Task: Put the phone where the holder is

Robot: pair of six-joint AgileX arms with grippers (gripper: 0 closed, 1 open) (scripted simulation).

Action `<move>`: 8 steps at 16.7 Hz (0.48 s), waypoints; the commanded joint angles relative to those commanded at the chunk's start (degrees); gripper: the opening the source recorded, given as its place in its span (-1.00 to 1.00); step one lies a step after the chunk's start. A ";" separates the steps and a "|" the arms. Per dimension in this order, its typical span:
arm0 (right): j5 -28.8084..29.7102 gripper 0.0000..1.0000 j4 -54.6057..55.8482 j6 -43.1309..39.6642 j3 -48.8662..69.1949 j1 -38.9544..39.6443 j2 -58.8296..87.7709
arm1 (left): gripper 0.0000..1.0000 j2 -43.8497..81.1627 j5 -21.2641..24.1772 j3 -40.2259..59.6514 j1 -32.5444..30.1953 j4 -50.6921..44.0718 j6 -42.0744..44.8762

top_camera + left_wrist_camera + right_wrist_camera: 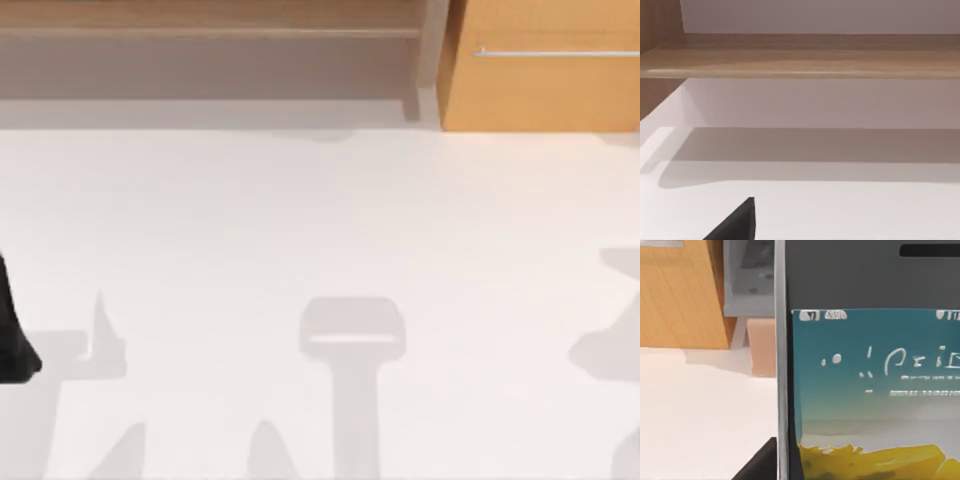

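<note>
You're looking at a smooth, matt white table [300, 220] that takes soft grey shadows and gives no glare. At the upper right of the top view stands a cabinet [540, 85] of warm orange wood with fine grain and a satin sheen, crossed by a thin brushed-metal handle [555, 52]. The shelf [800, 55] in the left wrist view is paler wood, streaked, lightly glossy along its front edge. The phone [870, 390] has a glossy glass face and a silvery, metal-looking rim.
</note>
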 joint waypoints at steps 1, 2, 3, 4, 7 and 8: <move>0.00 -0.40 0.00 0.00 0.00 0.00 0.00 | 1.00 0.00 0.00 0.00 0.00 0.00 0.00; 0.00 -0.25 0.00 0.00 0.00 0.00 0.00 | 1.00 0.00 0.00 0.00 0.00 0.00 0.00; 0.00 -0.10 0.00 0.00 0.00 0.00 0.00 | 1.00 0.00 0.00 0.00 0.00 0.00 0.00; 0.00 0.06 0.00 0.00 0.00 0.00 0.00 | 1.00 0.00 0.00 0.00 0.00 0.00 0.00; 0.00 0.51 0.00 0.00 0.00 0.00 0.00 | 1.00 0.00 0.00 0.00 0.00 0.00 0.00; 0.00 0.66 0.00 0.00 0.00 0.00 0.00 | 1.00 0.00 0.00 0.00 0.00 0.00 0.00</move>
